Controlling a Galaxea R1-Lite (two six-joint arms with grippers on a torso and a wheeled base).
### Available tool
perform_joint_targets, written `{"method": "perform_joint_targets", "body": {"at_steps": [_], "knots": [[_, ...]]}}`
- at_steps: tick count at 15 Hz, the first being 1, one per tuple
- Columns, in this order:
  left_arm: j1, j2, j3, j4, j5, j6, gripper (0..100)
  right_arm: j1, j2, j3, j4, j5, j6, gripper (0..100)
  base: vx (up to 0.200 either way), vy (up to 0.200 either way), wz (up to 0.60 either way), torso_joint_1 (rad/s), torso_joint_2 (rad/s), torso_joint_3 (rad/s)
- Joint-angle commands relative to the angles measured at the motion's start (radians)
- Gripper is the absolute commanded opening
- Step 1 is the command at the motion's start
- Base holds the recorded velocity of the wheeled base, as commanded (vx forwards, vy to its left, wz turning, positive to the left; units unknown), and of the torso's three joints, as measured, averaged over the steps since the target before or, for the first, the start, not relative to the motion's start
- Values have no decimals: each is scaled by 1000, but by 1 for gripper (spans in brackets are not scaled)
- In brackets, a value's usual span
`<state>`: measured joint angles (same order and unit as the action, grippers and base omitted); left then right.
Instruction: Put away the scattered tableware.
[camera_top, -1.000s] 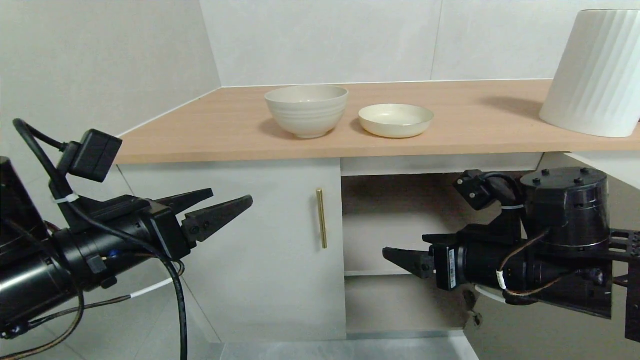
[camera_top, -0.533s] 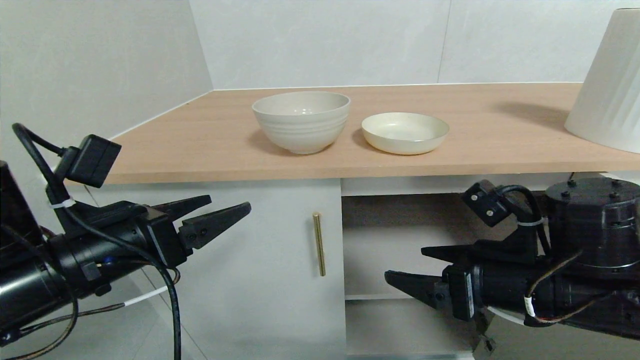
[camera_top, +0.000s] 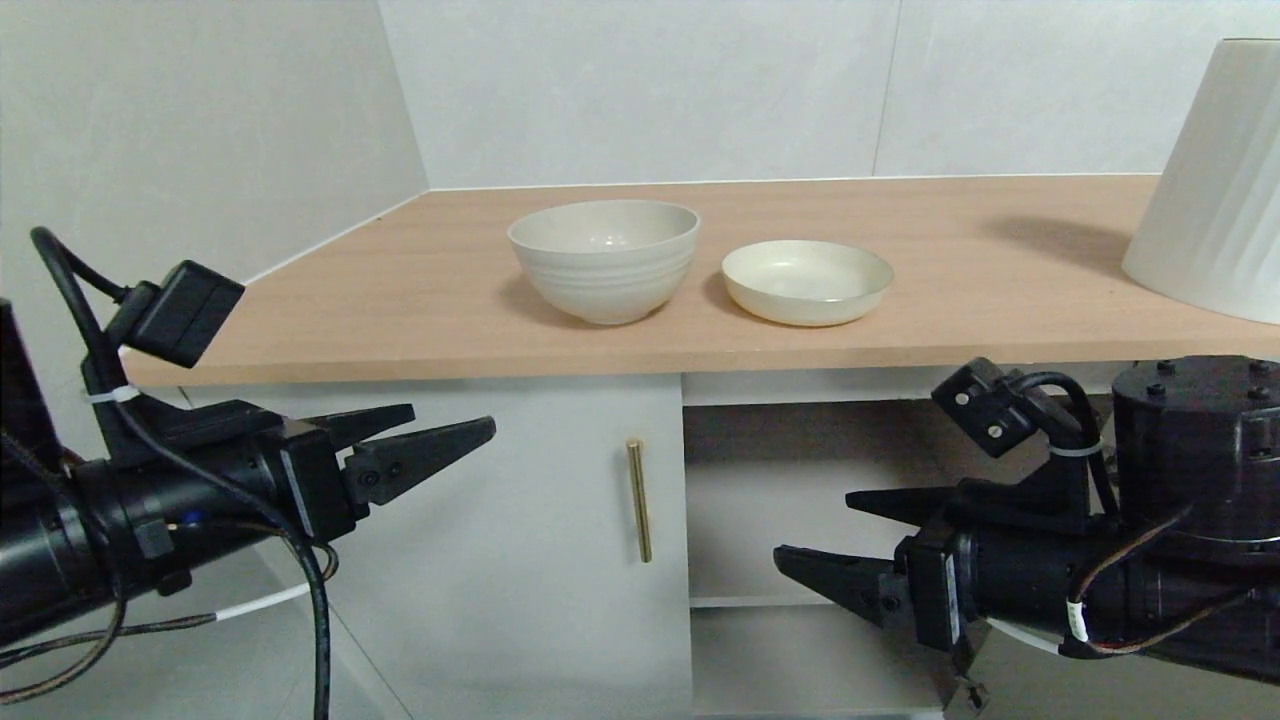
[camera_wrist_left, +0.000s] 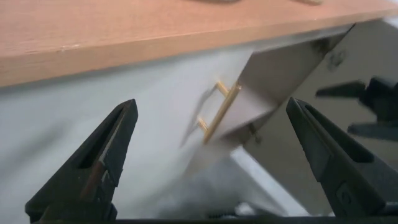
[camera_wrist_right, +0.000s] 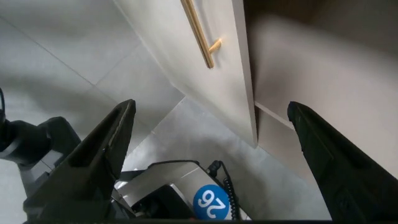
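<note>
Tableware sits on the wooden countertop (camera_top: 400, 310): a deep ribbed bowl (camera_top: 603, 258) stands upright near the front edge, and a shallow cream dish (camera_top: 806, 280) lies just beside it on the robot's right, with a narrow gap between them. Both are empty inside. Farther right on the same surface, well apart from the dish, stands a white ribbed lampshade (camera_top: 1215, 190).

Below the countertop, a pale cabinet door (camera_top: 500, 560) with an upright brass handle (camera_top: 638, 500) is closed under the bowl. Next to it, under the dish, an open compartment (camera_top: 790, 480) shows a shelf (camera_top: 740, 603) across its lower part.

Lower than the countertop edge, the left gripper (camera_top: 452, 417) hangs in front of the closed door, pointing toward the handle, its jaws spread and holding nothing. The right gripper (camera_top: 813, 525) is level with the open compartment, pointing toward the door's edge, and its jaws are likewise parted and empty. Neither gripper touches the bowl, the dish or the cabinet.
</note>
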<state>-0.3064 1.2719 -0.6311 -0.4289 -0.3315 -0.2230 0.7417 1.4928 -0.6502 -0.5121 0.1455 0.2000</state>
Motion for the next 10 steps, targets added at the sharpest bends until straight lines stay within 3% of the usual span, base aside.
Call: {"method": "perform_joint_targets", "body": {"at_steps": [1, 3, 6, 10], "knots": [[0, -6, -47, 49, 0, 20, 100, -2, 3, 1, 1, 0, -4, 100, 0, 0, 0, 100, -198, -271], [0, 0, -76, 121, 0, 62, 100, -5, 6, 1, 1, 0, -4, 100, 0, 0, 0, 124, -334, -303], [0, 21, -102, 183, -4, 62, 100, -7, 15, 1, 1, 0, -4, 100, 0, 0, 0, 129, -522, -297], [0, 73, -114, 194, -6, 50, 100, -8, 21, 1, 1, 0, -4, 100, 0, 0, 0, 178, -473, -297]]}}
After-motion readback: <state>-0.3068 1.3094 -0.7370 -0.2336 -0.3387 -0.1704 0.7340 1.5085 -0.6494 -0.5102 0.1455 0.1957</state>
